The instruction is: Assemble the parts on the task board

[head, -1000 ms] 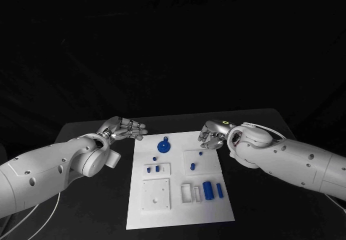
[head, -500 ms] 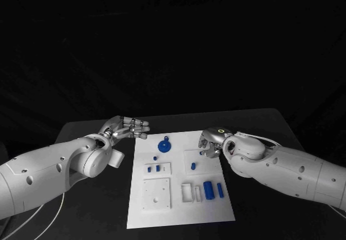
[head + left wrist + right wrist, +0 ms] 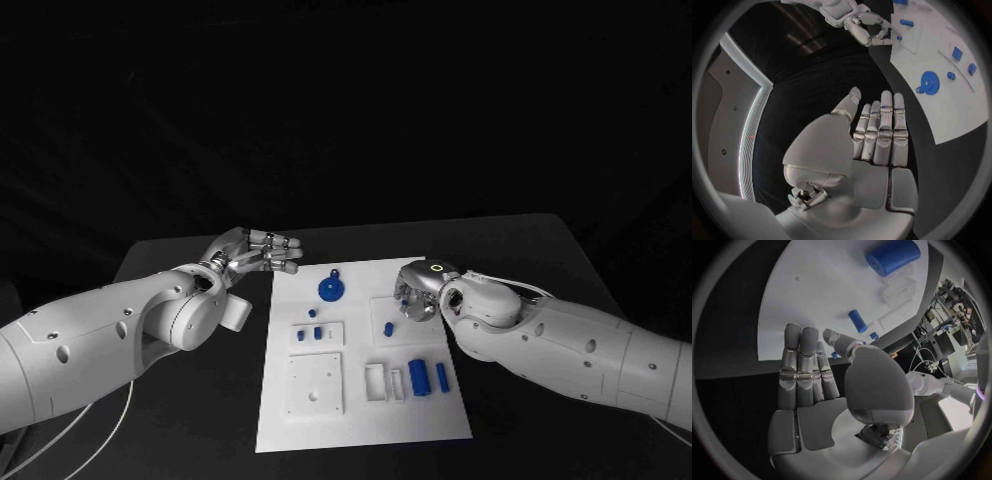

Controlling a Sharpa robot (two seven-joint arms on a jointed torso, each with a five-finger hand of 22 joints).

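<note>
Lying on the black table (image 3: 188, 400), a white task board (image 3: 361, 420).

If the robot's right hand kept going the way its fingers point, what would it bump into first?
Probably the small blue peg standing on the task board, just beyond the right hand; the hand is down at board height, so it wouldn't pass over.

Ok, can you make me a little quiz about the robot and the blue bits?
1. True or false: the left hand holds a blue part.
2. Which part lies nearest the far edge of the task board? A) the round blue disc B) the big blue cylinder C) a red cube
3. Fill in: the right hand is down at the board's ____ side, robot's own.

Key: 1 false, its fingers are apart and empty; 2 A; 3 right.
</note>
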